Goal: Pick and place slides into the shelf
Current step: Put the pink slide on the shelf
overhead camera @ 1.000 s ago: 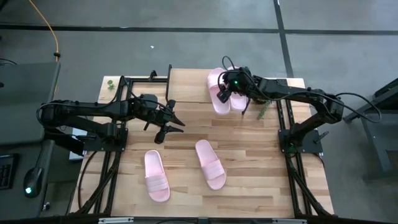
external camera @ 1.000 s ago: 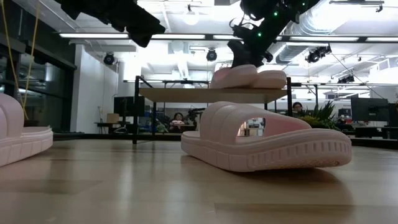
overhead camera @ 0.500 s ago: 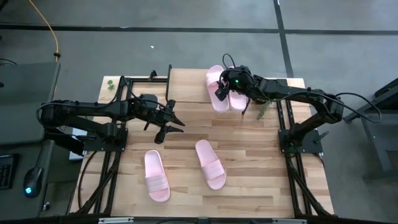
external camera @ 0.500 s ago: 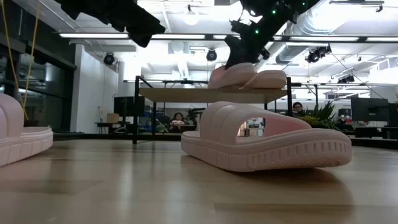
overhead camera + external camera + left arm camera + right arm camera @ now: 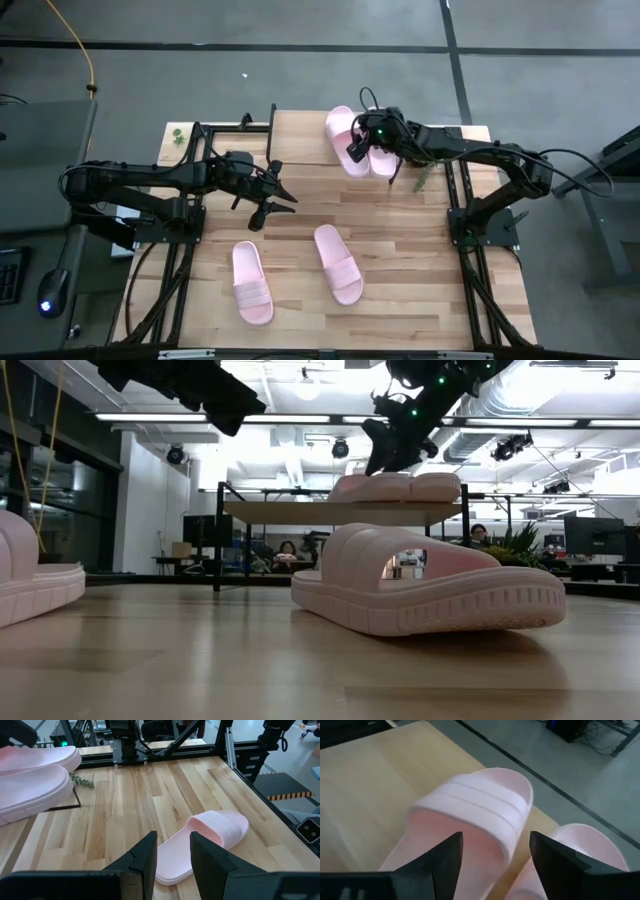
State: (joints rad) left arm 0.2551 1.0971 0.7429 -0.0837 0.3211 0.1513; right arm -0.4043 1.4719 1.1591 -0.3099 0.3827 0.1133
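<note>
The second of four pale pink ribbed-strap slip-on slides (image 5: 341, 138) is being set down on the low shelf with its light wood plank top and thin black metal legs (image 5: 300, 512), just beside the matching slide already lying there (image 5: 381, 158) — so the placing step is judged to be at its end, with half the task left. The right pincer (image 5: 356, 147) is seen low over the strap of that slide; in its own wrist view the two dark fingers (image 5: 442, 862) stand wide to either side of the strap, and no firm contact with it can be made out, so the slide appears released rather than gripped. The next move is judged to call for a straight lift clear of the strap, without dragging the slide off the plank edge. Two more pink slides (image 5: 338, 264) (image 5: 251, 284) lie on the wooden tabletop (image 5: 400, 230), well apart from the shelf. The left pincer (image 5: 268, 196) hangs above the tabletop's middle, fingers narrowly parted and holding nothing — it is aimed toward the nearer loose slide, which should be approached from above the strap.
</note>
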